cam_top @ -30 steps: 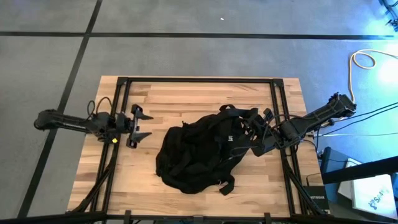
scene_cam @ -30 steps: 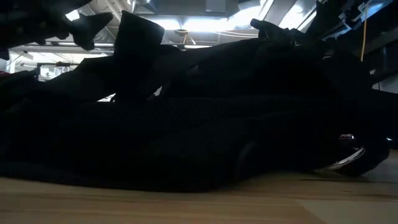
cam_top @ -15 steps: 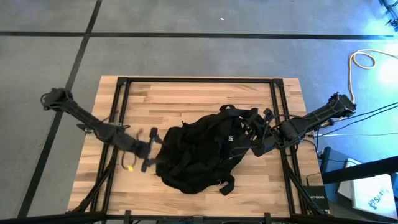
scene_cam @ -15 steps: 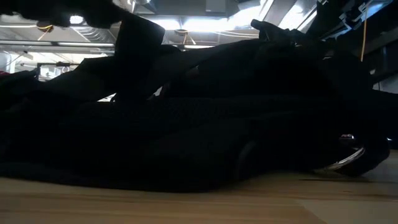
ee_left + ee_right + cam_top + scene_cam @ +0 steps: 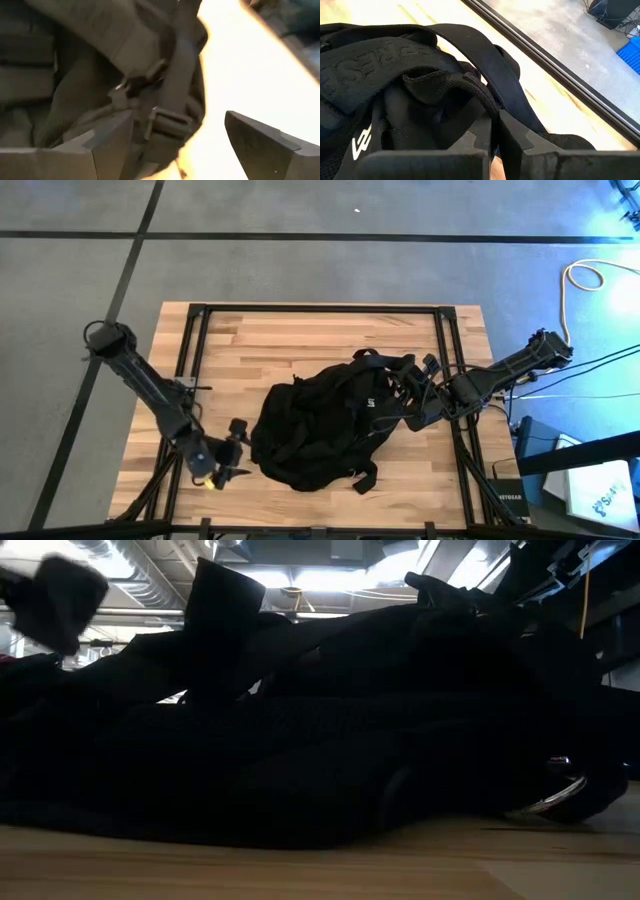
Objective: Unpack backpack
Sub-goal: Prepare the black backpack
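Left end effector (image 5: pixel 234 452) hovers low over the near left part of the table (image 5: pixel 300 330), just beside the near left edge of the backpack (image 5: pixel 320 430), with its two fingers spread wide and nothing between them. Its wrist view shows those fingers (image 5: pixel 107 145) apart, with a strap and a plastic buckle (image 5: pixel 167 122) of the bag right in front of them, one finger close against the fabric. A small yellow tag (image 5: pixel 207 479) shows at this end effector's near side. The black backpack lies slumped in the middle of the wooden table, its straps bunched toward the far right; from the low view its dark bulk (image 5: pixel 330 730) fills nearly the whole width. At the right, the right end effector (image 5: pixel 412 402) sits at the bag's right end, fingers closed tight on a black strap (image 5: pixel 490 107) of the backpack, beside white lettering (image 5: pixel 362 142) on the fabric. Black frame bars (image 5: pixel 190 340) cross the table.
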`<action>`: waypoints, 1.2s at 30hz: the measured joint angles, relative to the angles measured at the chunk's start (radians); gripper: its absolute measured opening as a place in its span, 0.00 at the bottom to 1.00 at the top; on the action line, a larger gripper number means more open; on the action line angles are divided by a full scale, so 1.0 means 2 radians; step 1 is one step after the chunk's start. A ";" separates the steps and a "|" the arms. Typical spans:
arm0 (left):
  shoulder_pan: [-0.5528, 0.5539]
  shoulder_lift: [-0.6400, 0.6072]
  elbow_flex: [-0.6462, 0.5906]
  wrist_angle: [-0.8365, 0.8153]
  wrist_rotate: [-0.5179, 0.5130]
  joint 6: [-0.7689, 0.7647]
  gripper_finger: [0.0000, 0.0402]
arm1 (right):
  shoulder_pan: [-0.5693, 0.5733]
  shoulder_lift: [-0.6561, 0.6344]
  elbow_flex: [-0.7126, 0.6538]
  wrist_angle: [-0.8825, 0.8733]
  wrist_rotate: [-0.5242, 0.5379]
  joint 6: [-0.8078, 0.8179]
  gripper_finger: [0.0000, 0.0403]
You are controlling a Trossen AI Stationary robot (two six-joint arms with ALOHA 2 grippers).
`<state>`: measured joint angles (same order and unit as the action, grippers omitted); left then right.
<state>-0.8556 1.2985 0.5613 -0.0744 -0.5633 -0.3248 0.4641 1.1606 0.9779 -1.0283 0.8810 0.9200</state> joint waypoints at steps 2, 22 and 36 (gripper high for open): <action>0.003 0.034 0.000 0.016 -0.028 -0.004 0.74 | 0.000 0.000 0.000 0.000 0.000 -0.004 0.00; -0.024 0.124 0.000 0.018 -0.179 -0.049 0.26 | 0.000 0.000 0.000 -0.001 -0.005 -0.014 0.00; -0.051 0.095 0.013 -0.143 -0.199 -0.157 0.16 | 0.001 0.000 0.000 -0.098 -0.080 0.072 0.00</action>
<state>-0.9580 1.4891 0.5865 -0.3602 -0.9610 -0.6381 0.4657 1.1610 0.9775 -1.2235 0.7217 1.0641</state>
